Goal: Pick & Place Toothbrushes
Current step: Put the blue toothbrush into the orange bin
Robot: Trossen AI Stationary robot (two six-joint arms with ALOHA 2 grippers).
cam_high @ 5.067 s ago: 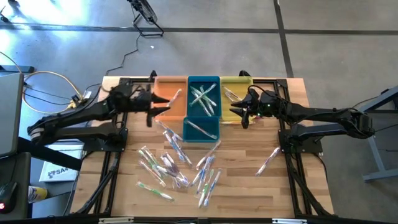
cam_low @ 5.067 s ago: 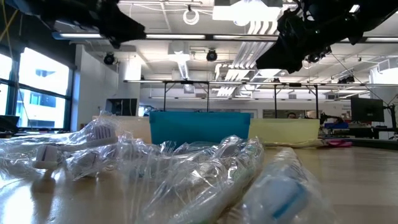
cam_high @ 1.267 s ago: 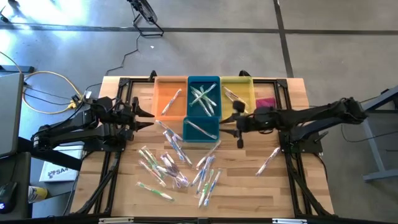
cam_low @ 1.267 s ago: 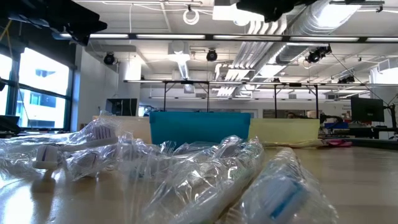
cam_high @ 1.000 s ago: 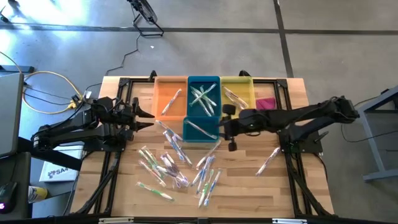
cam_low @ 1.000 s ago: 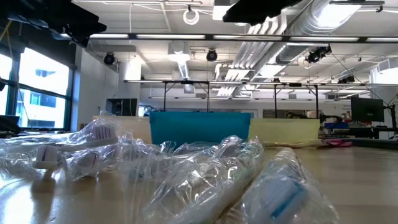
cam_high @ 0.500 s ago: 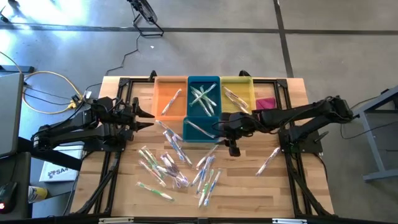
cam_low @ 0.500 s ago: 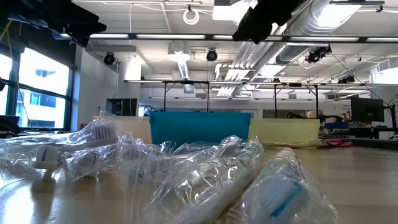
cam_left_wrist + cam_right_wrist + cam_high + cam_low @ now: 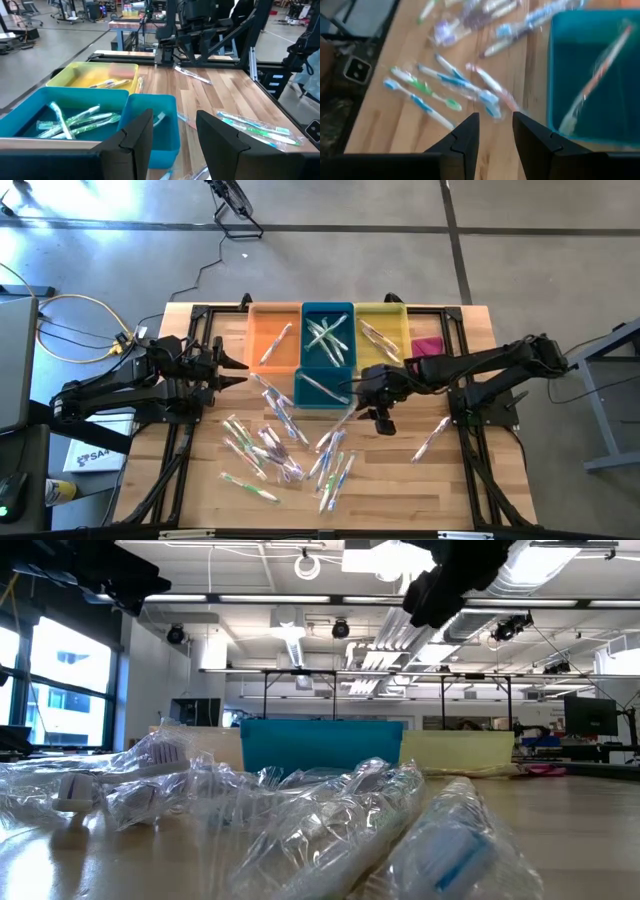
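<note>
The right gripper (image 9: 383,417) hangs over the wooden counter (image 9: 400,480) just near of the small teal bin (image 9: 322,389), jaws spread and empty. The toothbrushes (image 9: 285,448) lie scattered in their wrappers across the middle of the counter, with more in the orange, teal and yellow bins at the far edge. The left gripper (image 9: 228,367) waits at the left beside the orange bin (image 9: 272,345), jaws spread, empty.

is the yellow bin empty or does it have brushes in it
Not empty. The yellow bin holds a few wrapped toothbrushes, seen from above and in the left wrist view; the exact count is unclear.
</note>
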